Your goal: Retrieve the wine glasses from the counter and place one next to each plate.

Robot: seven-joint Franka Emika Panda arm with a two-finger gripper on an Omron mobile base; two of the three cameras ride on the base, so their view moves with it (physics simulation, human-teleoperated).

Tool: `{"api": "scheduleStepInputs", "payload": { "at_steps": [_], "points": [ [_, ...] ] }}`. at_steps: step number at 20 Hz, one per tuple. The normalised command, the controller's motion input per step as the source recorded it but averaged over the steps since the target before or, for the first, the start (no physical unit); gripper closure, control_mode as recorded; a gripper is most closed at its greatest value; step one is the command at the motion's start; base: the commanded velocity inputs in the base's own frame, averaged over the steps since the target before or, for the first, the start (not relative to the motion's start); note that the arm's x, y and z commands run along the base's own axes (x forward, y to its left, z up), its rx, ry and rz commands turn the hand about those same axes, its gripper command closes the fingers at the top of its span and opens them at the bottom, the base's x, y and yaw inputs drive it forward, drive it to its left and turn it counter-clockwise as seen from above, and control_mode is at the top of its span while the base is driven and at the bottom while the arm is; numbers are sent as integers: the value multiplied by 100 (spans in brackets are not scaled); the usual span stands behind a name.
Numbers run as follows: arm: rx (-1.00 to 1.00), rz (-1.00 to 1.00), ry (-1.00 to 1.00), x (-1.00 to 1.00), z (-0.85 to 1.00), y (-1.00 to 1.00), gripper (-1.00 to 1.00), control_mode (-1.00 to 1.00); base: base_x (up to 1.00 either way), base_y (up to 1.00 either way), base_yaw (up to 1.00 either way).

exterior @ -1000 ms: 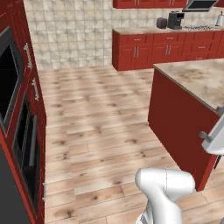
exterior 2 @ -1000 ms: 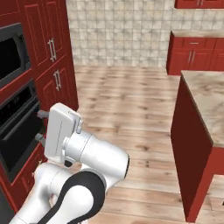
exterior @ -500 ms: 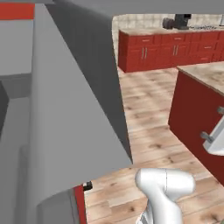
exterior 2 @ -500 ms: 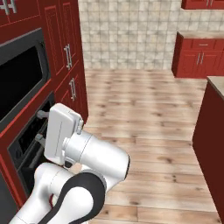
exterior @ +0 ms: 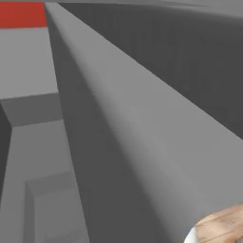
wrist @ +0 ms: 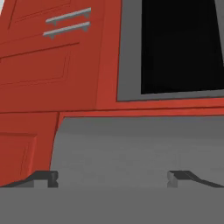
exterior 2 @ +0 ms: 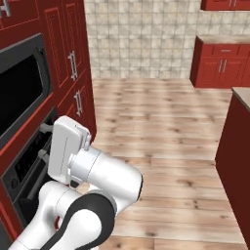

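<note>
The wine glasses and the plates are out of view. A stretch of the counter (exterior 2: 222, 39), a beige top over red cabinets, stands far off at the back right. My gripper (wrist: 113, 179) is open, its two dark fingertips (wrist: 47, 178) set wide apart with nothing between them. It faces a wall of red cabinets (wrist: 52, 74) and a dark oven window (wrist: 179, 43) at close range. In the right base view my white arm (exterior 2: 97, 176) is folded low, close to the oven wall.
Tall red cabinets with a built-in oven (exterior 2: 22, 97) run along the left, very near the arm. Wooden floor (exterior 2: 161, 127) stretches ahead. A red island side (exterior 2: 237, 141) stands at the right edge. In the left base view, flat grey surfaces (exterior: 118, 142) lie right against the camera.
The whole picture has shifted: the base has moved left, so the oven wall is nearer and grey surfaces now cover the left base view. The gripper stays open.
</note>
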Motion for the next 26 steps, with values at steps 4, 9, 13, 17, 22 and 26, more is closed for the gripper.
{"api": "scheduleStepInputs", "payload": {
  "at_steps": [4,9,13,17,22,26],
  "points": [
    [0,0,0,0,0,0,-100,100,94,-54,0],
    [0,0,0,0,0,0,-100,100,79,-97,20],
    [0,0,0,0,0,0,-100,100,100,-29,12],
    [0,0,0,0,0,0,-100,100,100,70,-2],
    [0,0,0,0,0,0,-100,100,100,57,-5],
    [0,0,0,0,0,0,-100,100,100,-28,-1]
  ]
}}
